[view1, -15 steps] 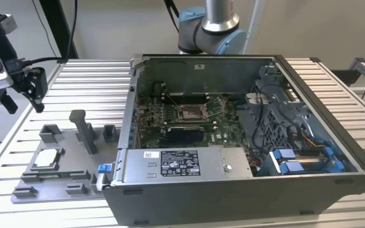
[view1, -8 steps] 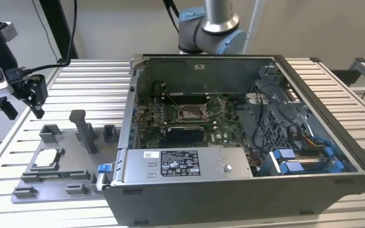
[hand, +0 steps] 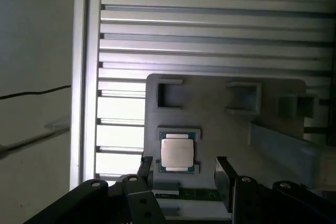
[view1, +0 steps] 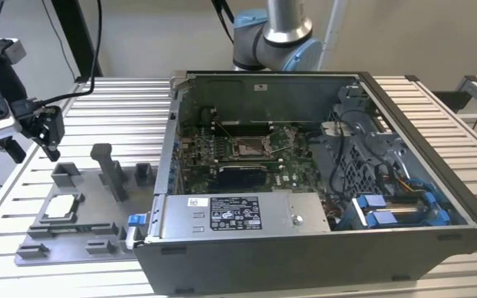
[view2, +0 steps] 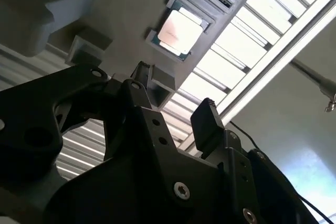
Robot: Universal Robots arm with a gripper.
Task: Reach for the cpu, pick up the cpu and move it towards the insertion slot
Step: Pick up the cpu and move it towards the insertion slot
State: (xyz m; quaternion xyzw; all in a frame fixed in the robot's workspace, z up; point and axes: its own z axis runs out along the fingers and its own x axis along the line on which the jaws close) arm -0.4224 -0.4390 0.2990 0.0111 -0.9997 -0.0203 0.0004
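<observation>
Two stickers lie on the silver power supply at the near edge of the open computer case: a white label and a black label, their print too small to read. The gripper hangs above the grey tray at the exterior view's left, its two black fingers apart and holding nothing. The cpu lies flat in a square recess of that tray, silvery top up. In the first wrist view it sits just beyond the fingertips, in line with the gap between them and clear of both. The insertion slot is well apart from it, on the green motherboard inside the case, toward the exterior view's right. Tray and case stand on a slatted aluminium table. A pale wall stands beyond, and a grey and blue robot joint rises behind the case.
</observation>
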